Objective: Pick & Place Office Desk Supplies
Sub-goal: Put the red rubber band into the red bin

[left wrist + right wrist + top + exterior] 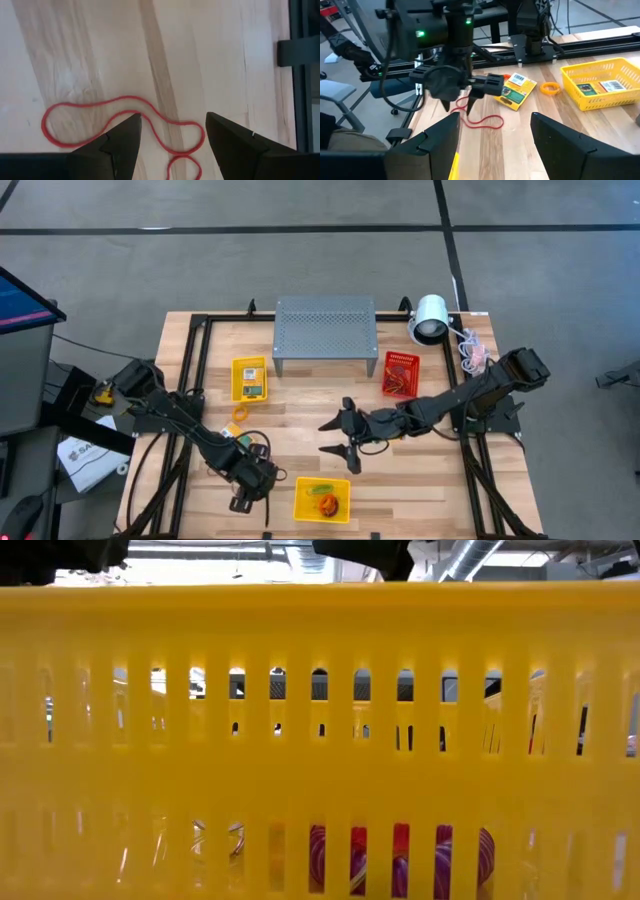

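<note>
High view. The table (300, 435) carries a grey stand (324, 330) at the back with a white lamp (431, 319) beside it. A red basket (400, 374) sits in front of the lamp and holds rubber bands. A yellow basket (250, 379) sits left of the stand with a crayon box (252, 388) inside; an orange band (240, 414) lies just in front of it. A second yellow basket (322, 500) at the front edge holds green and orange items that cannot be told apart. The left gripper (243, 498) is low at the front left, beside that basket. The right gripper (336, 436) hovers over mid-table, fingers spread, nothing between them.

Low view. The slotted wall of a yellow basket (320, 720) fills the picture. Red and purple shapes show through the lower slots; what they are cannot be told.

Left wrist view. The left gripper (172, 131) stands open just above the wood, holding nothing. A red band (120, 120) lies flat on the table between and ahead of the fingers (125, 140).

Right wrist view. The right gripper (495, 135) is open and empty. Ahead, the left gripper (462, 102) points down at the red band (482, 120) on the table. A loose crayon box (515, 90) lies near it, an orange band (550, 88) next, then the yellow basket (600, 85) with boxes inside.
</note>
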Motion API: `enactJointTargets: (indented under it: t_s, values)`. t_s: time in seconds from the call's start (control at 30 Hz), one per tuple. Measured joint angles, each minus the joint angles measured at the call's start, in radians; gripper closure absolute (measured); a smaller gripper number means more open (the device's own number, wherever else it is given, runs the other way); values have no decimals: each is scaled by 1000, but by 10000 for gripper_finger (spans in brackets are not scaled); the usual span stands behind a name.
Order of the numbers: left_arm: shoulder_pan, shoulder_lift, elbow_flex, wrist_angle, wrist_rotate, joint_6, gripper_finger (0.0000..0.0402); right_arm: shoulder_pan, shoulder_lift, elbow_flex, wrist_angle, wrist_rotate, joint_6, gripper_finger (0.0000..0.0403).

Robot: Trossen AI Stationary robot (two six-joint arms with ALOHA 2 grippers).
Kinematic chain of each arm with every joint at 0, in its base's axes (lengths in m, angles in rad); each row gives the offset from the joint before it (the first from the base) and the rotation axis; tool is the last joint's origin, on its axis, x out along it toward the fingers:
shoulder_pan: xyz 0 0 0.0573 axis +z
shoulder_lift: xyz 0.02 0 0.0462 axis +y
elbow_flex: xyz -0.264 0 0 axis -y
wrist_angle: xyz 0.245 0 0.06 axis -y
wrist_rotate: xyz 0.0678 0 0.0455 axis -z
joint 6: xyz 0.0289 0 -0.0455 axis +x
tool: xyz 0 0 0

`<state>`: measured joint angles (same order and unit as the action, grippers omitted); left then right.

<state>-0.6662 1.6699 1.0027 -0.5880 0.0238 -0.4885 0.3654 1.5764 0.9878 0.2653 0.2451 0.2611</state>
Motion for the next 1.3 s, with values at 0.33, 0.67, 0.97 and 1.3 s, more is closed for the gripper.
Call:
enactJointTargets:
  t_s: [0.33,0.67,0.97,1.3]
  values:
    - [13,6,0,25,-2,-128,183,28,0,0,-3,0,-7,163]
    - [31,92,0,16,9,-204,183,47,0,0,1,0,1,163]
    - [44,91,0,13,2,-235,183,60,0,0,1,0,2,163]
    - [44,139,7,30,9,-234,183,60,0,0,1,0,2,163]
